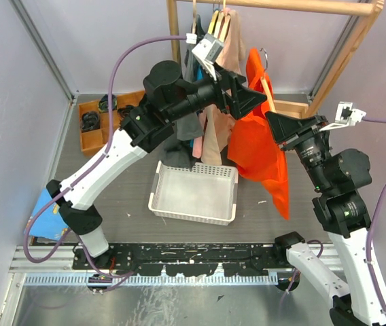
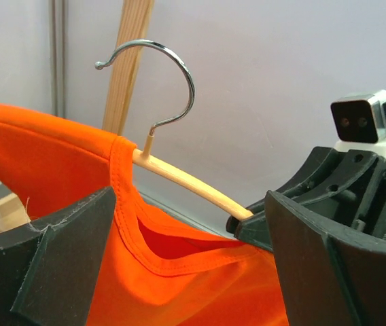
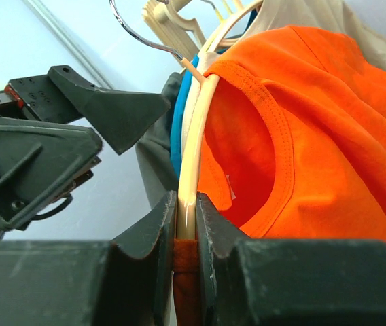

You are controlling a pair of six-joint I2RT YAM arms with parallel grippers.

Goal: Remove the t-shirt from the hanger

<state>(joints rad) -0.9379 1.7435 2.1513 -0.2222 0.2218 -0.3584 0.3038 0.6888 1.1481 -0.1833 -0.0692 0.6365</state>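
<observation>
The left end effector (image 2: pixel 187 210) has its fingers spread wide, with the orange t-shirt (image 2: pixel 50 156) between them. The right end effector (image 3: pixel 186 204) is clamped on the wooden hanger (image 3: pixel 193 132), and the t-shirt is draped just beside it.

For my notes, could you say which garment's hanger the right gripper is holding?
The orange t-shirt: the right gripper is shut on its wooden hanger; the other garments hang behind.

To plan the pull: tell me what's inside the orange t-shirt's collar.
The wooden hanger passes through the collar of the orange t-shirt. One arm sticks out bare, clamped in the right gripper; the other arm is hidden under fabric.
</observation>
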